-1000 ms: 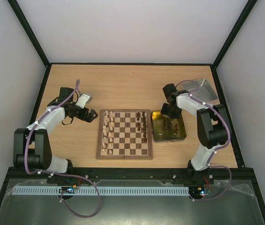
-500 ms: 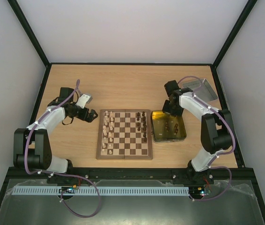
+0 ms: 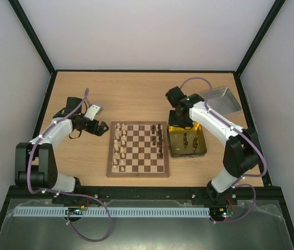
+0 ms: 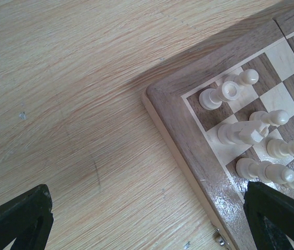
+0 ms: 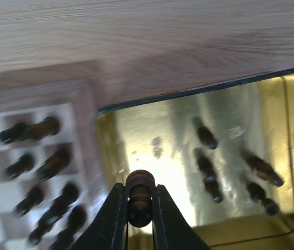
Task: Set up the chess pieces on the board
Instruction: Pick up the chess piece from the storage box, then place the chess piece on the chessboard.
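The chessboard [image 3: 138, 167] lies at table centre with cream pieces [image 3: 119, 146] down its left columns and dark pieces [image 3: 158, 138] down its right ones. My right gripper [image 5: 139, 208] is shut on a dark brown chess piece [image 5: 139, 194], held above the gold tin's [image 3: 174, 151] far left corner, near the board's right edge [image 5: 87, 94]. Several dark pieces [image 5: 207, 174] stand in the tin. My left gripper [image 3: 102, 128] hovers open and empty off the board's far left corner [image 4: 173, 104], with cream pieces [image 4: 225, 94] in view.
A silver-grey metal tray [image 3: 222, 100] sits at the back right. The gold tin [image 5: 287, 135] lies against the board's right side. Bare wooden table [image 4: 74, 94] surrounds the board, enclosed by black-framed walls.
My right gripper has swung left from the tin's far side toward the board's far right corner, carrying the dark piece. The left arm has not moved.
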### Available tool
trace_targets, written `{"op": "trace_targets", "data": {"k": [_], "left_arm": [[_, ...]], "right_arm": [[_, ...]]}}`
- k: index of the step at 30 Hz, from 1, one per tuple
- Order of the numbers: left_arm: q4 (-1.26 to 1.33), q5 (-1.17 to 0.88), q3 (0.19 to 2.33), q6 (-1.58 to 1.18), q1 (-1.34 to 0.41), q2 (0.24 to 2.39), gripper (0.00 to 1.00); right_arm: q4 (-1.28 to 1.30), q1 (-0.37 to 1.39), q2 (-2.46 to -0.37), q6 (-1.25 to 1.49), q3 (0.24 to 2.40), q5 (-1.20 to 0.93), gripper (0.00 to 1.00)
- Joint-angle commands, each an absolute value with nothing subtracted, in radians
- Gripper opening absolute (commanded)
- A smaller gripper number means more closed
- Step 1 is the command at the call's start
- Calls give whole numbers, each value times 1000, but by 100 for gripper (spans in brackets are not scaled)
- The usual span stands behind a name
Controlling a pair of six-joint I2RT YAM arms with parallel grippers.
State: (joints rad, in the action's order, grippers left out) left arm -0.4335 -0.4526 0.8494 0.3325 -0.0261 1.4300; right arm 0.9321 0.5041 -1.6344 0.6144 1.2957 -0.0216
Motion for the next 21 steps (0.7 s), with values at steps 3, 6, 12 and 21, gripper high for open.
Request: {"op": "trace_targets", "data": {"k": [3,6,12,21], "left_arm": [[-439,-461,844,338,-32,1435,100],[-440,-460,844,338,-32,1432,100],[-442,-462,845,337,-35,1429,100],[-442,-459,842,338,-35,1427,100]], "right_arm": [[1086,670,-1588,694,1418,3,8],[1100,750,-1595,729,1452,-5,8],[1093,885,-1633,761,1463,-5,8],[987,922,-1653,776,1337,-58,8]]}}
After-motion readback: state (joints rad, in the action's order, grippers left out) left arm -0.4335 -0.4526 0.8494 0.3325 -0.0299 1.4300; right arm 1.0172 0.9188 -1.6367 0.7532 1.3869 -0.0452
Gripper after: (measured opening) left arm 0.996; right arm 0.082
